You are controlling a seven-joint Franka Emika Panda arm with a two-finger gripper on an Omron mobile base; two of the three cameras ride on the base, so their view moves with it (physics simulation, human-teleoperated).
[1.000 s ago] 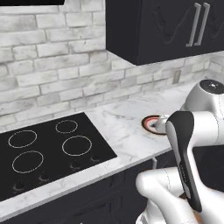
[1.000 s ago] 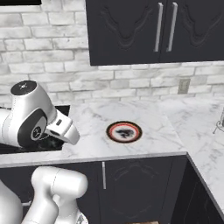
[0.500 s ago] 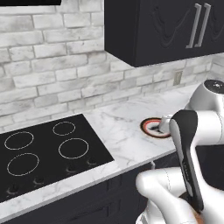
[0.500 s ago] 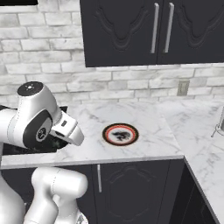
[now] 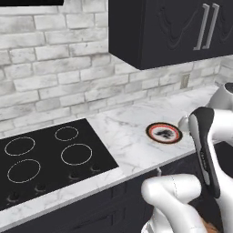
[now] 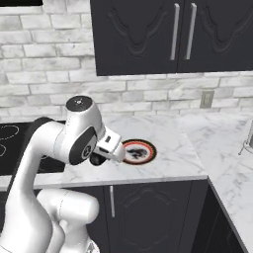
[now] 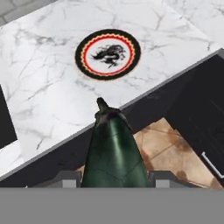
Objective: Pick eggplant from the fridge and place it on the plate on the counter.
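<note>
In the hand view a dark green eggplant (image 7: 113, 148) sticks out from my gripper (image 7: 114, 177), which is shut on it, stem end forward. The eggplant hangs over the counter's front edge, above the floor. The plate (image 7: 108, 54), with an orange-red rim and a pale centre bearing a dark figure, lies flat on the white marble counter (image 7: 39, 92) just beyond the eggplant's tip. The plate (image 5: 164, 132) sits near the counter's front edge (image 5: 136, 154), and my wrist (image 6: 106, 148) hovers just left of the plate (image 6: 139, 151). The fridge is out of view.
A black glass cooktop (image 5: 45, 159) is set into the counter to the left of the plate. Black wall cabinets (image 5: 173, 27) hang above, and a socket (image 6: 207, 99) sits on the brick wall. Black base cabinets (image 6: 148, 212) stand below, with brown floor tiles (image 7: 166, 144) in front.
My arm has swung right along the counter front, bringing the wrist with the eggplant close beside the plate. The plate has stayed put.
</note>
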